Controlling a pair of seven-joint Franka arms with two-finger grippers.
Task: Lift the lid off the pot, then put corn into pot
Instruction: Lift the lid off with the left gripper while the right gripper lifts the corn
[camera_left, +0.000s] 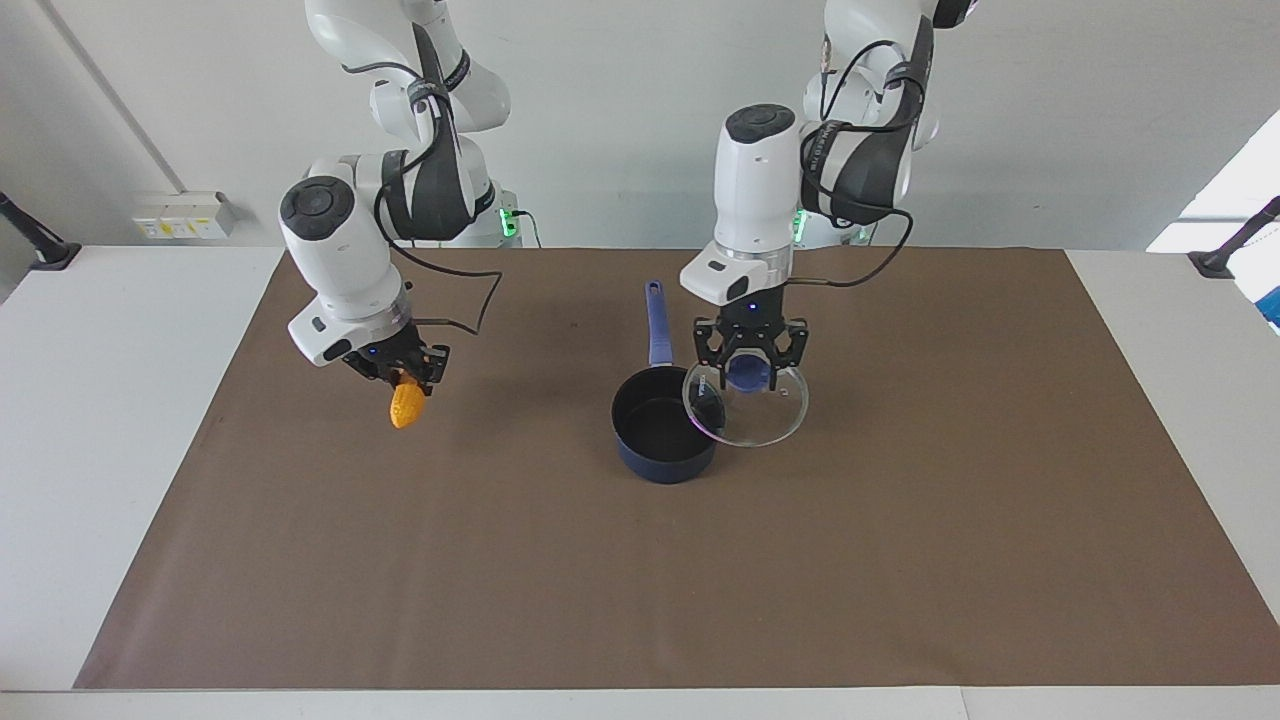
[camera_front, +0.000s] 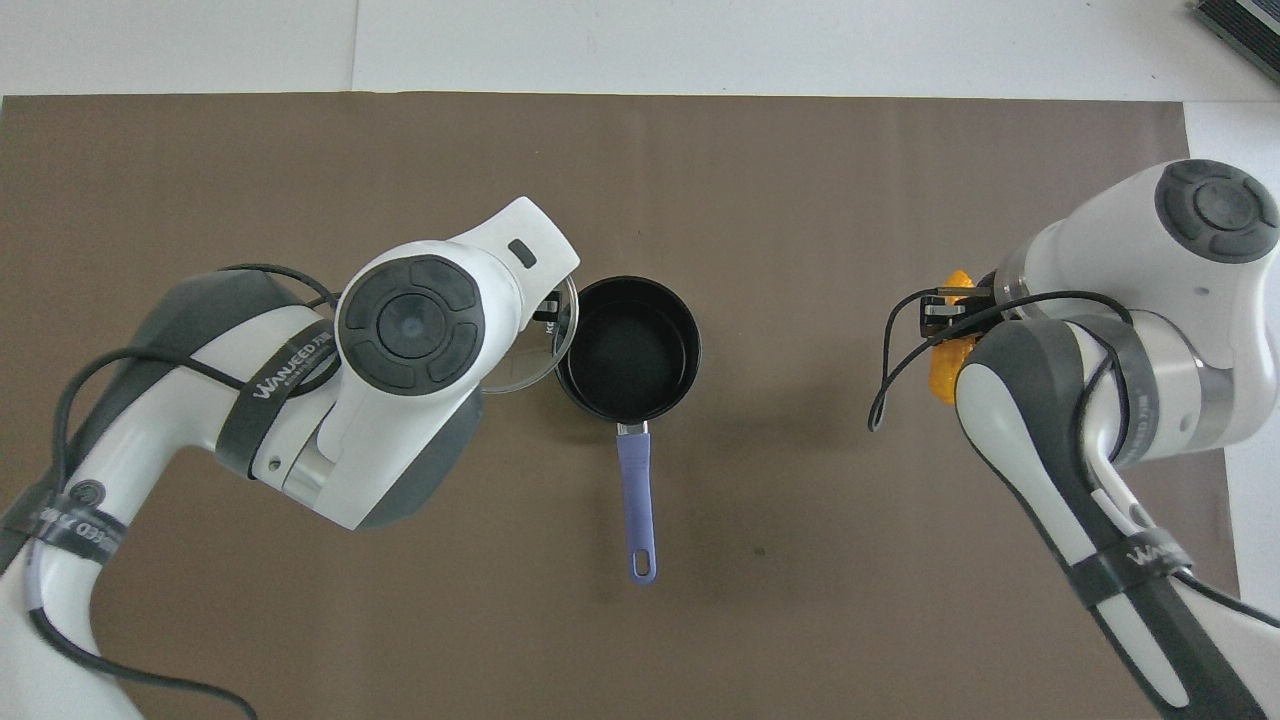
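Pot mouth uncovered, lid alongside

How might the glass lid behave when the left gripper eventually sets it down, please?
Probably stiff yet fragile: the lid looks like clear glass. Held only by its knob in the left gripper, it may tilt. Being round, it might roll if landed on edge.
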